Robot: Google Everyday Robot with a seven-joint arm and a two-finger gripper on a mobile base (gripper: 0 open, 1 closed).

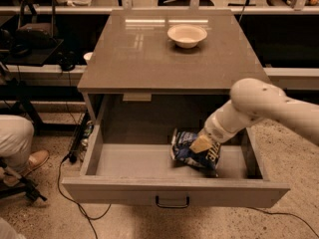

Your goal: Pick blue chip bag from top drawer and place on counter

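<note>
The blue chip bag (185, 154) sits inside the open top drawer (129, 164), right of the middle, crumpled and tipped up on edge. My claw (202, 144) is clamped on its upper right part, with a tan finger (200, 143) pressed flat against the bag's face. The pale arm (259, 108) reaches down into the drawer from the right. Above, on the table (139, 59), a white bowl (187, 35) stands near the far edge, well apart from the bag. The drawer's front panel carries a small dark handle (172, 202) at its centre.
</note>
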